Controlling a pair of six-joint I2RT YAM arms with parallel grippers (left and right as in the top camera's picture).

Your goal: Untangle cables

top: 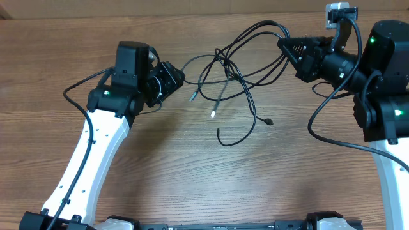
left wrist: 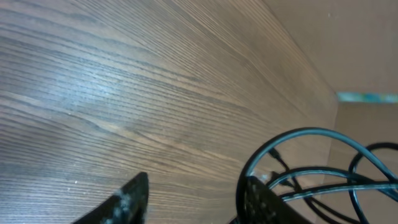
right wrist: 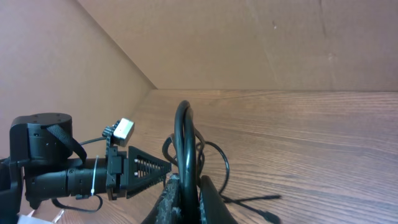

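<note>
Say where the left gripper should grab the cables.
Probably the single strand of the cables arcing out at the tangle's left edge, approached from the left: it lies clear of the crossings, nearest the left gripper, opposite the right gripper.

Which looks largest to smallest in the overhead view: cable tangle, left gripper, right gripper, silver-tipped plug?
1. cable tangle, spreading widest.
2. right gripper.
3. left gripper.
4. silver-tipped plug, clearly smallest.
</note>
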